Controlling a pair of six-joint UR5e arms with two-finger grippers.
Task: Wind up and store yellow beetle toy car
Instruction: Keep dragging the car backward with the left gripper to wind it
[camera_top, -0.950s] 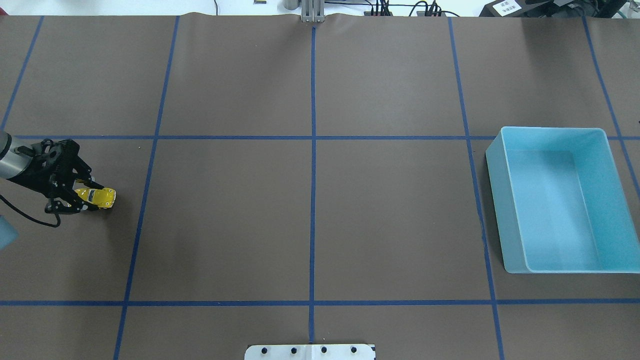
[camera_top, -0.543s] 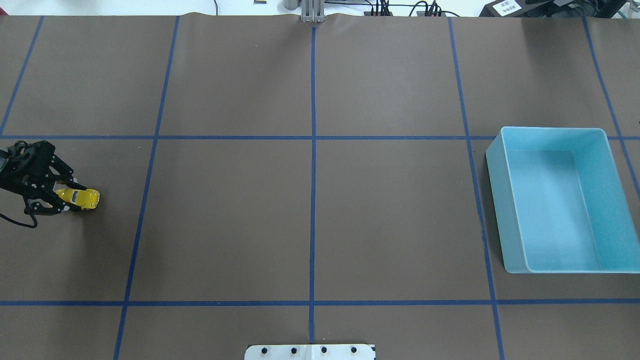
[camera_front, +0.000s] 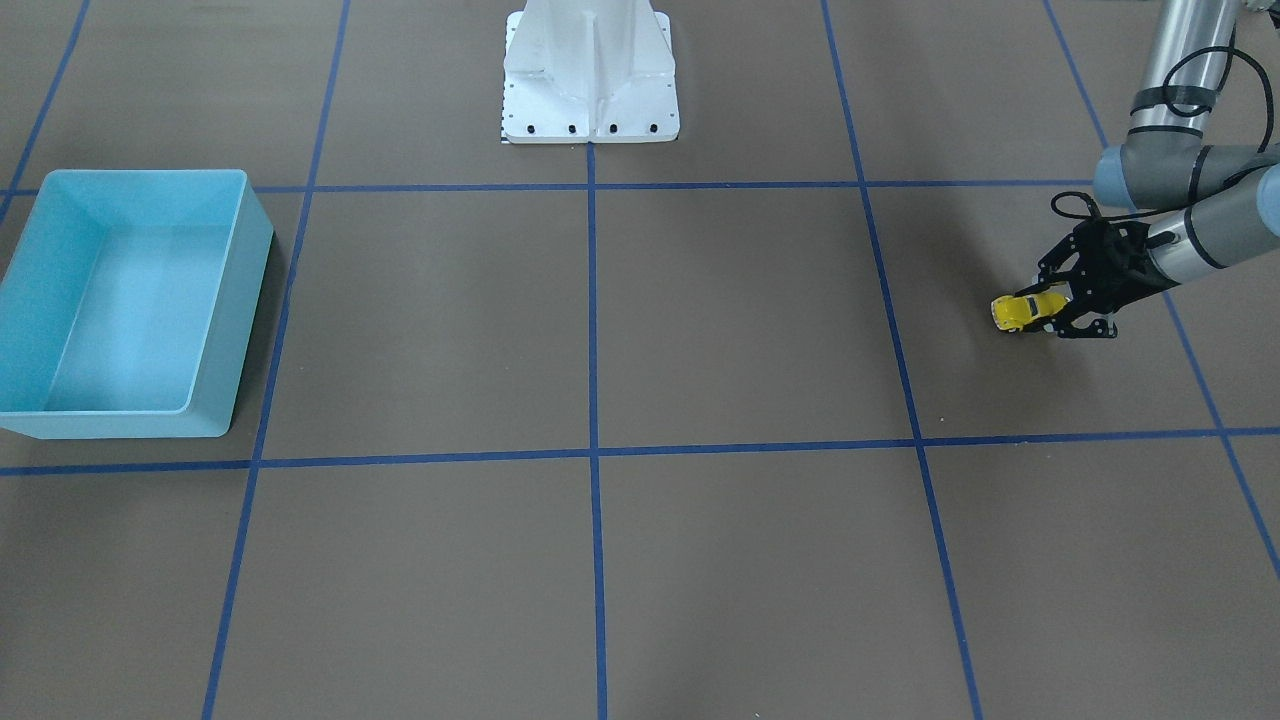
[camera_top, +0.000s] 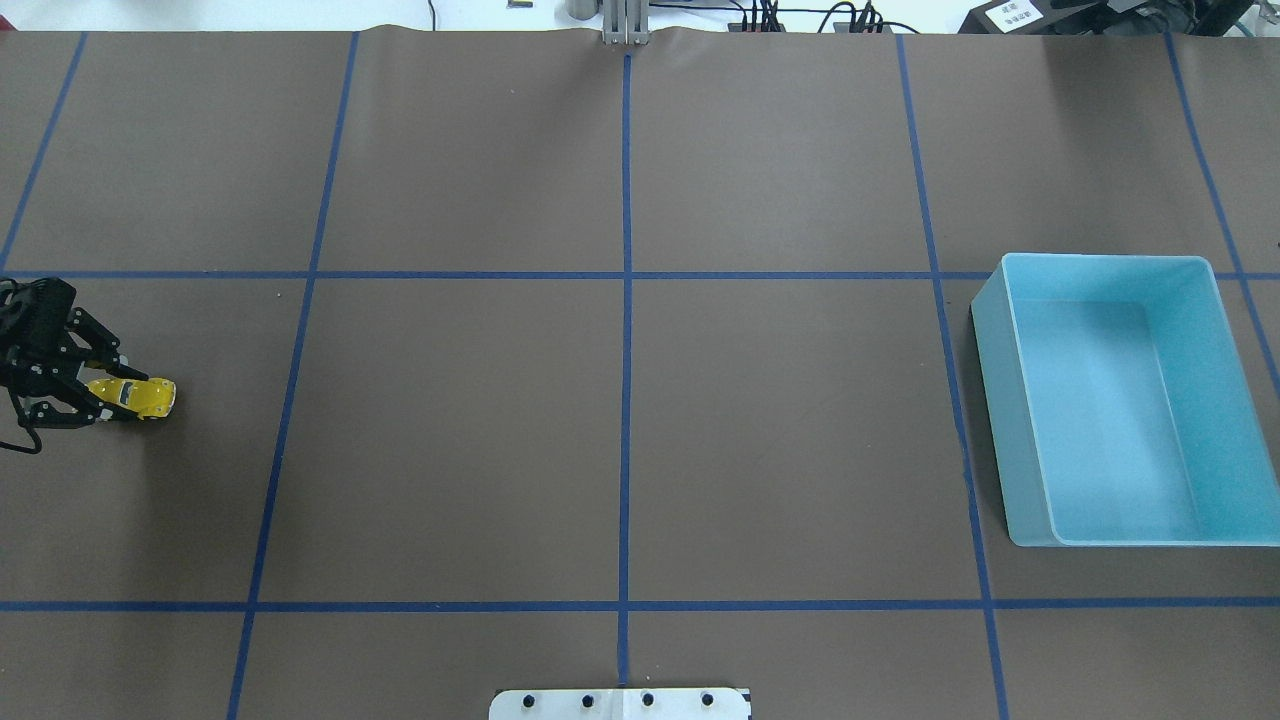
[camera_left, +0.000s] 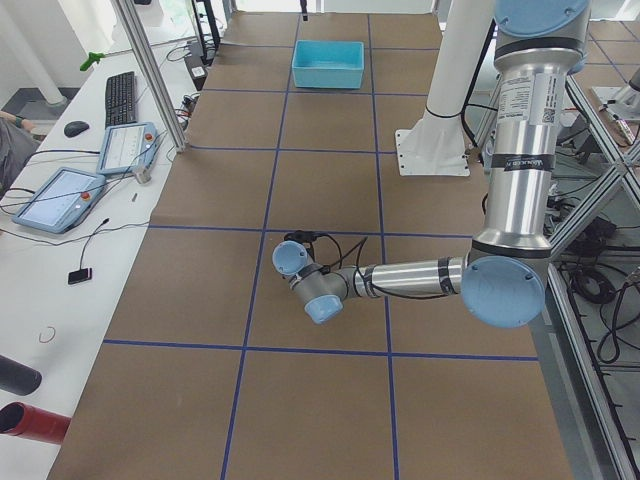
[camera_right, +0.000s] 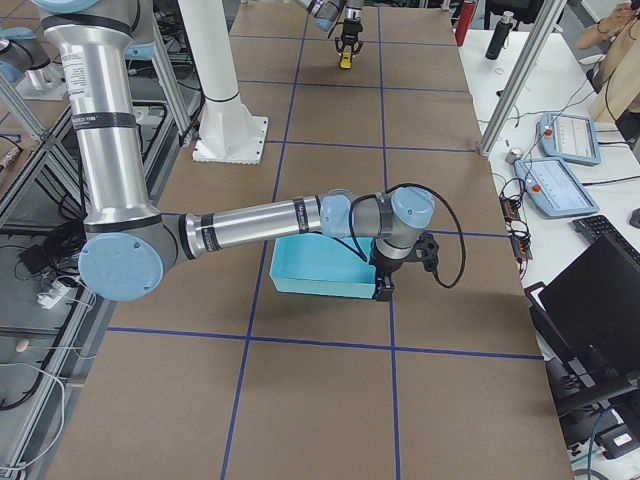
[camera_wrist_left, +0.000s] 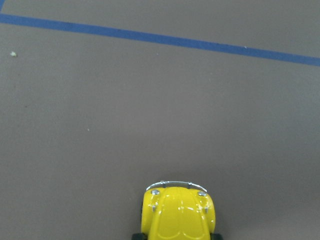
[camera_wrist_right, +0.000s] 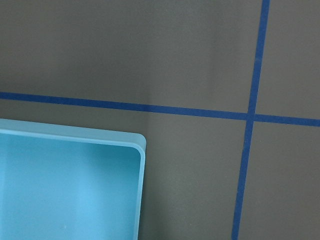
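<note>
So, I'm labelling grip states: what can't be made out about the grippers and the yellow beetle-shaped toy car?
Rear of the yellow beetle toy car: cut off by the left wrist view's bottom edge; overhead, the left gripper partly hides it.
Whether its wheels are down: too small overhead.
Jaws of the right gripper: only the exterior right view shows it clearly, by the light blue plastic bin.
</note>
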